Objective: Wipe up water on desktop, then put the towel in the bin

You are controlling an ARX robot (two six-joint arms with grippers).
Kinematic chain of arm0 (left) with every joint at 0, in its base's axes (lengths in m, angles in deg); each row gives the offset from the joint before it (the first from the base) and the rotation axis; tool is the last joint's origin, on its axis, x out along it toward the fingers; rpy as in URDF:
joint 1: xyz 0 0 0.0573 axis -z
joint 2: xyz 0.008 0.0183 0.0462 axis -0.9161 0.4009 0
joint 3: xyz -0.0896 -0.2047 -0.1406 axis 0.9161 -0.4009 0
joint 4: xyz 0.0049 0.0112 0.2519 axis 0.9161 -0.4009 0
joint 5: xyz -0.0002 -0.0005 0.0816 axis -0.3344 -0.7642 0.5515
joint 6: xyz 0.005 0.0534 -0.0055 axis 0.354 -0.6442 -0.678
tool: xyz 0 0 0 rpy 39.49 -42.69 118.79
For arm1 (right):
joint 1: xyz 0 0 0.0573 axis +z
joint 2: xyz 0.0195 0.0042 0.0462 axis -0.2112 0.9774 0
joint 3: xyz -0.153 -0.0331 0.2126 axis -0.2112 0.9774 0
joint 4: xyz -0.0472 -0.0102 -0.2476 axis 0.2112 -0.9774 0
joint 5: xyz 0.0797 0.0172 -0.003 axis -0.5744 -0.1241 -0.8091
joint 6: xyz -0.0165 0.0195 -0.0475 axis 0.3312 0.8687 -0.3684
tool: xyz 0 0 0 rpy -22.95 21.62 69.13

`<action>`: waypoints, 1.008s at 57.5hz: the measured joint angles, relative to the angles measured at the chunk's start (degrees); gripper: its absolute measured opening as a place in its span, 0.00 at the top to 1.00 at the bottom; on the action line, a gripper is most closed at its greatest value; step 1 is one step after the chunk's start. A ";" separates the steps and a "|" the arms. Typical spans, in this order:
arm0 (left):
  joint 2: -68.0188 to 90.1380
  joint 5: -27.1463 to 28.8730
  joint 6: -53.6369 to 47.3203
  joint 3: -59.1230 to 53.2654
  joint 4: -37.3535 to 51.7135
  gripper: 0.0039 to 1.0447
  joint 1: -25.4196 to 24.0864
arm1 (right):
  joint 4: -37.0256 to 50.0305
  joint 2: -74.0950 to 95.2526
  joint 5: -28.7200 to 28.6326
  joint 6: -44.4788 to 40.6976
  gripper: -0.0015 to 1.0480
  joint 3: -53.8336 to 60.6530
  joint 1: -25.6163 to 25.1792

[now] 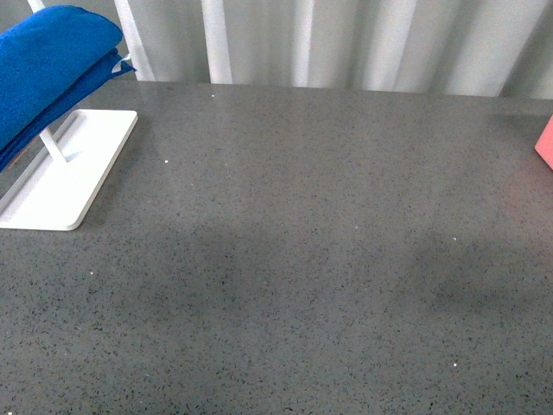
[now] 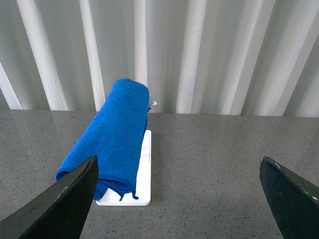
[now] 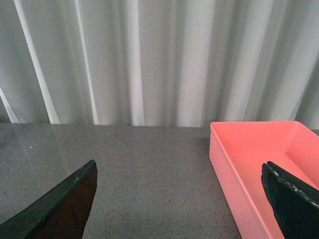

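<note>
The towel is hanging over a white rack on the desk; the left gripper and right gripper are holding their jaws released.

1. The desktop is seen as a broad, flat, dark-grey surface, speckled all over with tiny white flecks. Two faint darker patches are noticed towards its near edge; whether they are wet cannot be told.
2. The towel is a bright blue, fluffy cloth. It is folded over and hung on a white rack at the far left of the desktop, and is held clear above the rack's flat base. A small white tag is shown at its far end.
3. The bin is an open, pink, rectangular box. It is set upright on the desktop at the far right, well apart from the towel.
</note>
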 joint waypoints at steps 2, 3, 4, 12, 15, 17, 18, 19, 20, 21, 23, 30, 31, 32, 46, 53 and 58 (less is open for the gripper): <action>0.00 0.00 0.00 0.00 0.00 0.06 0.00 | 0.00 0.00 0.00 0.00 0.07 0.00 0.00; 0.00 0.00 0.00 0.00 0.00 0.06 0.00 | 0.00 0.00 0.00 0.00 0.07 0.00 0.00; 0.00 0.00 0.00 0.00 0.00 0.06 0.00 | 0.00 0.00 0.00 0.00 0.07 0.00 0.00; 0.00 0.00 0.00 0.00 0.00 0.06 0.00 | 0.00 0.00 0.00 0.02 0.07 0.00 0.00; 0.00 0.00 0.00 0.00 0.00 0.06 0.00 | 0.00 0.00 0.00 0.00 0.07 0.00 0.00; 0.00 0.00 0.00 0.00 0.00 0.06 0.00 | 0.00 0.00 0.00 0.00 0.07 0.00 0.00; 0.00 0.00 0.00 0.00 0.00 0.06 0.00 | 0.00 0.00 0.00 0.00 0.07 0.00 0.00; 0.00 0.00 0.00 0.00 0.00 0.06 0.00 | 0.00 0.00 0.00 0.00 0.07 0.00 0.00; 0.00 0.00 0.00 0.00 0.00 0.06 0.00 | 0.00 0.00 0.00 0.00 0.07 0.00 0.00; 0.00 0.00 0.00 0.00 0.00 0.06 0.00 | 0.00 0.00 0.00 0.00 0.07 0.00 0.00; 0.00 0.00 0.00 0.00 0.00 0.06 0.00 | 0.00 0.00 0.00 0.00 0.07 0.00 0.00; 0.00 0.00 0.00 0.00 0.00 0.06 0.00 | 0.00 0.00 0.00 0.02 0.07 0.00 0.00; 0.00 0.00 0.00 0.00 0.00 0.06 0.00 | 0.00 0.00 0.00 0.00 0.07 0.00 0.00; 0.00 0.00 0.00 0.00 0.00 0.06 0.00 | 0.00 0.00 0.00 0.02 0.07 0.00 0.00; 0.00 0.00 0.00 0.00 0.00 0.06 0.00 | 0.00 0.00 0.00 0.00 0.07 0.00 0.00; 0.00 0.00 0.00 0.00 0.00 0.06 0.00 | 0.00 0.00 0.00 0.00 0.07 0.00 0.00; 0.00 0.00 0.00 0.00 0.00 0.06 0.00 | 0.00 0.00 0.00 0.00 0.07 0.00 0.00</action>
